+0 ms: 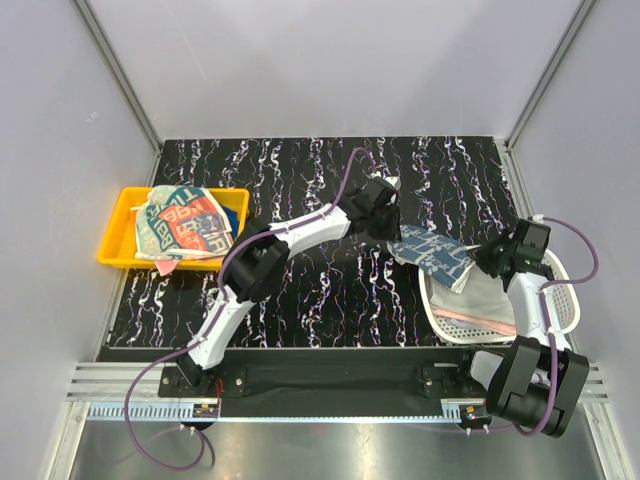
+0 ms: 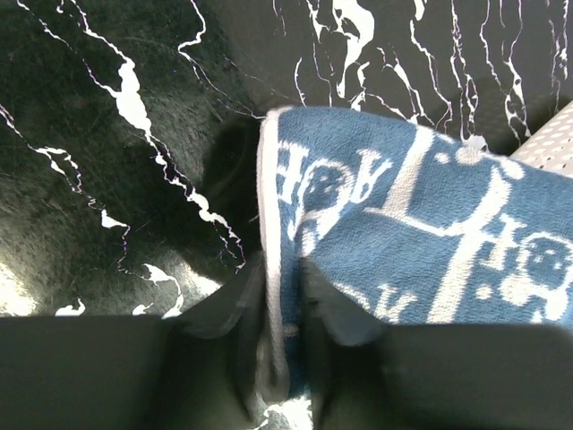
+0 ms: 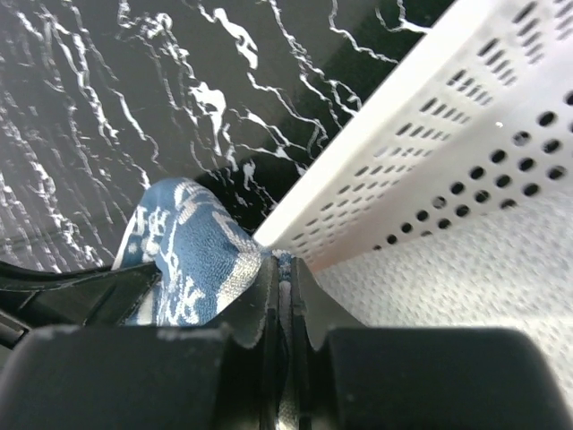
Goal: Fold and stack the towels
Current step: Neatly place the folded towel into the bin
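Far left: yellow tray (image 1: 118, 240) sits on the tabletop (image 1: 330, 290) w/ a folded printed towel (image 1: 185, 222) lying in it (red lettering facing up). Moving to centre, the left end effector (image 1: 385, 218) is stretched out over the dark marbled top and opening around the white hem of the blue towel (image 1: 435, 255); wrist cam shows its jaws slightly apart on either side of that edge. The blue towel spans btwn the two arms, its right part draped over the rim of the basket (image 1: 570, 300). On to the right end effector (image 1: 492, 262), which is clamped on the towel's other end, right at the rim. Inside the basket are a whitish towel (image 1: 485, 292) and a pink towel (image 1: 470, 318) at its near side.
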